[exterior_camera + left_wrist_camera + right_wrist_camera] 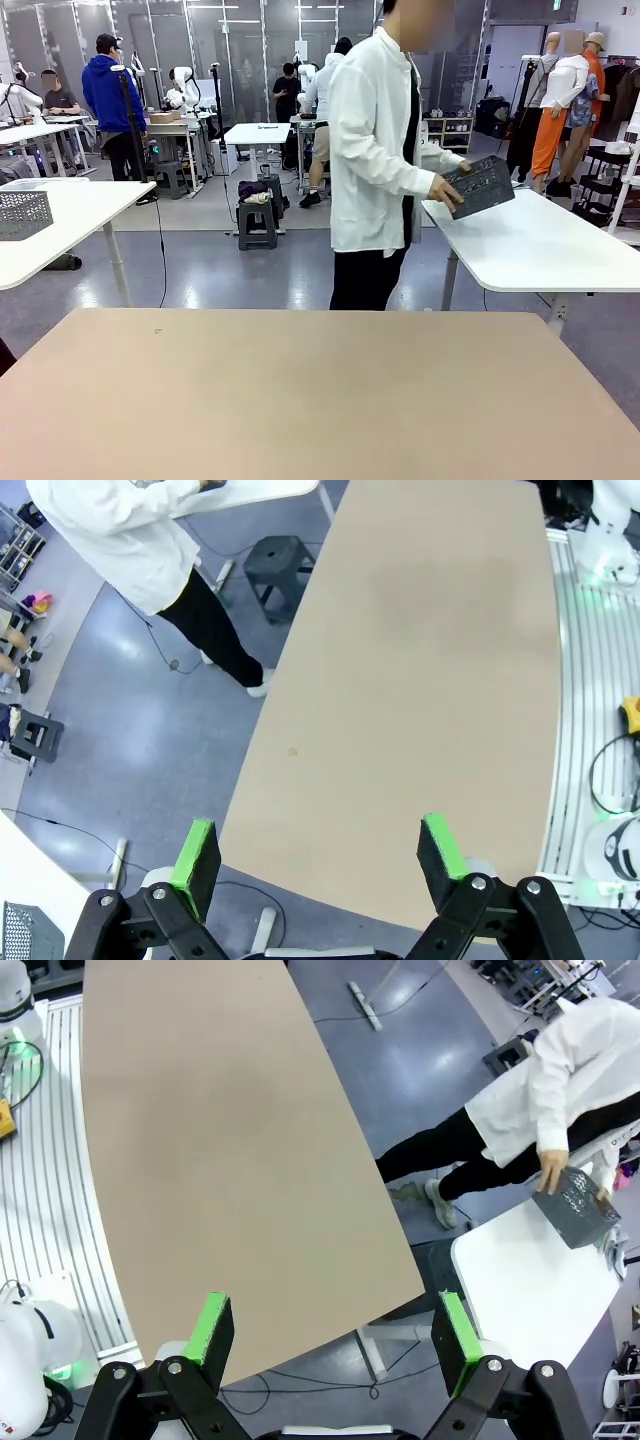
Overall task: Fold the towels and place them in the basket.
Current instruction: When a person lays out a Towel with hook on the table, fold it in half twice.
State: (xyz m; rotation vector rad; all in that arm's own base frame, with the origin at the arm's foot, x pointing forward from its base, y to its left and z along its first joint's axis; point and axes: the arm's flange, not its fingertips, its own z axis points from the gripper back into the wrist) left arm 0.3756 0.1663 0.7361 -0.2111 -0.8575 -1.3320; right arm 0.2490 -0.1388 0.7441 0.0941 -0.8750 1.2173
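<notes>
Beige tabletop (320, 400) spans lower frame. Person (375, 150) center right holds dark grey basket (482, 187) tilted above white side tabletop (540, 250); contents unclear. Left claw (320, 848) and right claw (335, 1328) are wide open, gripping nothing.

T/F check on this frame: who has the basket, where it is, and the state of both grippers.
1. The person's hand grips the basket. True.
2. The basket lies flat in the middle of a table. False: it is held tilted at the near edge of the white table.
3. The left gripper is open with nothing between its fingers. True.
4. The right gripper is shut on a towel. False: it is open and holds nothing.
</notes>
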